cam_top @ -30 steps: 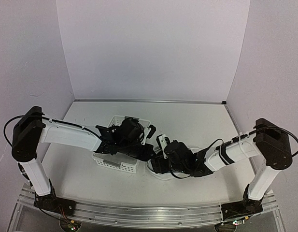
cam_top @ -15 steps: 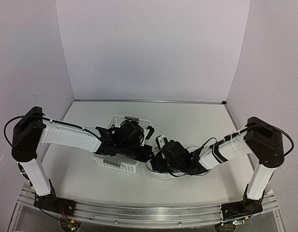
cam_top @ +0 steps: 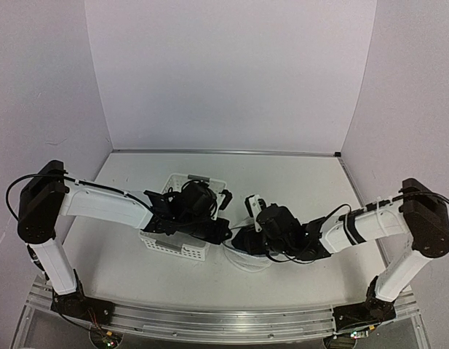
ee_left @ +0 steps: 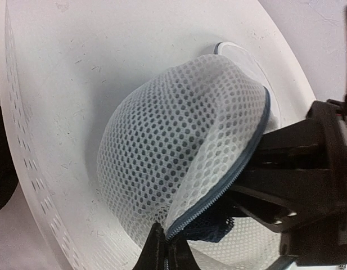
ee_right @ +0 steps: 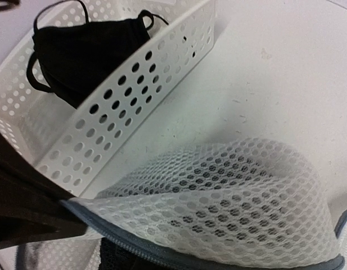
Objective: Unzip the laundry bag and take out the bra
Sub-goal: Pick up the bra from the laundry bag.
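The laundry bag (ee_left: 179,135), white mesh with a grey zipper, lies on the table right of the basket. Its flap is lifted and the mouth is unzipped. My left gripper (ee_left: 166,247) is shut on the zipper edge at the flap's low corner and holds it up. Dark lace-edged fabric, the bra (ee_left: 218,228), shows inside the mouth. My right gripper (ee_left: 243,194) reaches into that mouth from the right, with its fingertips hidden among the dark fabric. In the right wrist view the flap (ee_right: 229,191) covers its fingers. From above, both grippers (cam_top: 223,231) (cam_top: 242,240) meet at the bag (cam_top: 249,263).
A white perforated plastic basket (ee_right: 134,95) stands just left of the bag, under my left arm (cam_top: 108,203). A black garment with thin straps (ee_right: 86,53) lies inside it. Walls close off the table at the back and on both sides.
My right arm pushed in towards the bag, then drew back to the right with its elbow swinging outwards. The left arm has kept its hold and not moved.
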Robot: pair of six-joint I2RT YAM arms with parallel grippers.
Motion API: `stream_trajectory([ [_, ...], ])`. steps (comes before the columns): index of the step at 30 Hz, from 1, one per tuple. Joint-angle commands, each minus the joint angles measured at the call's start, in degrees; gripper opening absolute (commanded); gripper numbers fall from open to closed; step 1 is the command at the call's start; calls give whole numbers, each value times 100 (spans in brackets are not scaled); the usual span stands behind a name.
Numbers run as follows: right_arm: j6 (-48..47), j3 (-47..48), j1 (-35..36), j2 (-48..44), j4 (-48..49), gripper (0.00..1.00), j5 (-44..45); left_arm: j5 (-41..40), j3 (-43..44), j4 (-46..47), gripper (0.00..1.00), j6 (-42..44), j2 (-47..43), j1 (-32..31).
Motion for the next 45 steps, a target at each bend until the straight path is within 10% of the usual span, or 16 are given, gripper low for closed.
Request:
stream_trajectory([
  [1, -69, -93, -25, -737, 29, 0, 102, -216, 206, -74, 0, -63, 47, -22],
  [17, -106, -289, -34, -2129, -457, 0, 476, -176, 403, -188, 0, 33, 178, -22],
  [45, 593, -225, -466, -1199, -385, 0, -167, 150, -127, 299, 0, 911, -592, -321],
])
